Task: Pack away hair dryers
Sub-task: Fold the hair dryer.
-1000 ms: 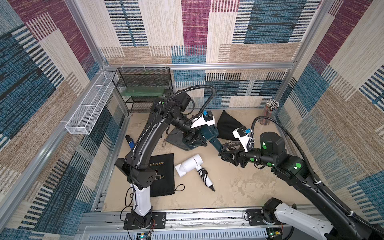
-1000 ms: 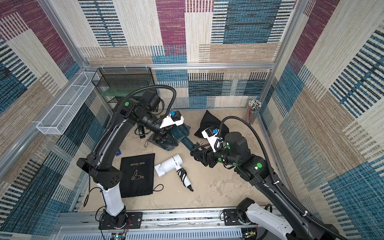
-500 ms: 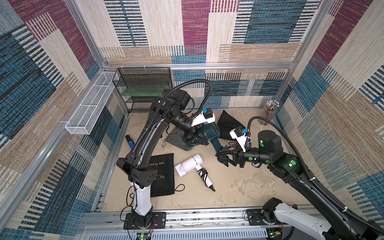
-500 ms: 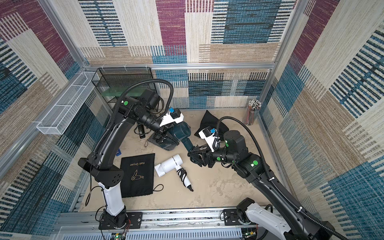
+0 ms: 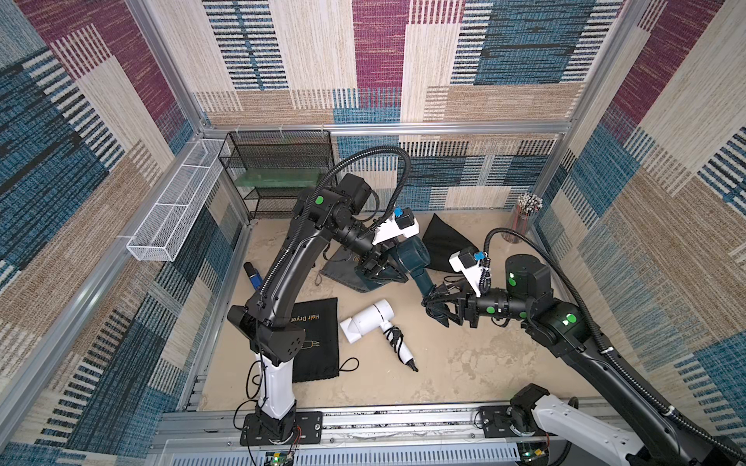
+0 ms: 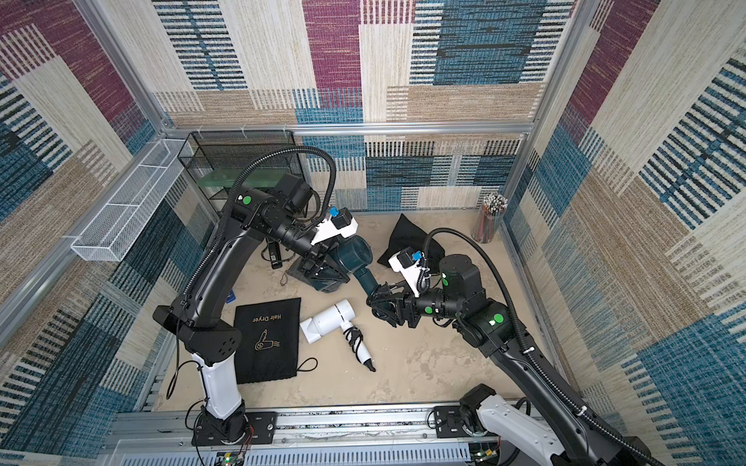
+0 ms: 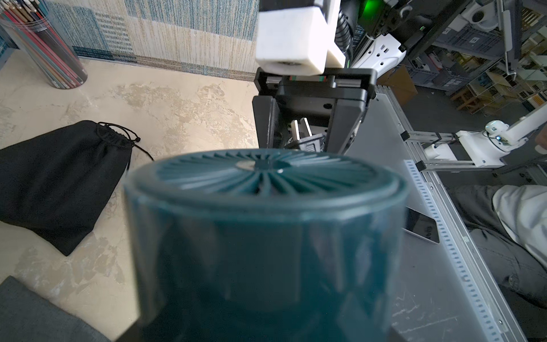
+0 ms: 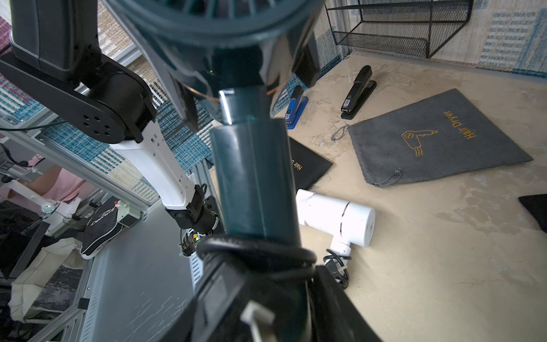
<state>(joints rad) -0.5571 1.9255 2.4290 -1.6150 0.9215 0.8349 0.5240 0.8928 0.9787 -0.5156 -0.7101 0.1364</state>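
A dark teal hair dryer (image 5: 411, 256) (image 6: 355, 254) hangs above the table's back middle, with my left gripper (image 5: 377, 268) (image 6: 323, 268) shut on its fat barrel (image 7: 266, 237). Its handle (image 8: 254, 177) points towards my right gripper (image 5: 434, 304) (image 6: 379, 304) (image 8: 266, 302), whose jaws are closing around the cord-wrapped handle end. A white hair dryer (image 5: 369, 320) (image 6: 329, 320) (image 8: 340, 220) with bundled black cord lies free on the table in front. The left gripper's fingers are hidden behind the barrel in the left wrist view.
A grey pouch (image 5: 343, 270) (image 8: 438, 139) lies under the left gripper. One black pouch (image 5: 315, 343) (image 6: 268, 339) lies front left, another (image 5: 444, 246) (image 7: 59, 177) at the back. Blue stapler (image 8: 296, 108) and black stapler (image 8: 356, 91) lie left. Mesh rack (image 5: 282, 173) and pencil cup (image 5: 524, 218) stand at the back.
My right gripper's jaws have narrowed around the teal dryer's handle end. The left arm has shifted the dryer slightly.
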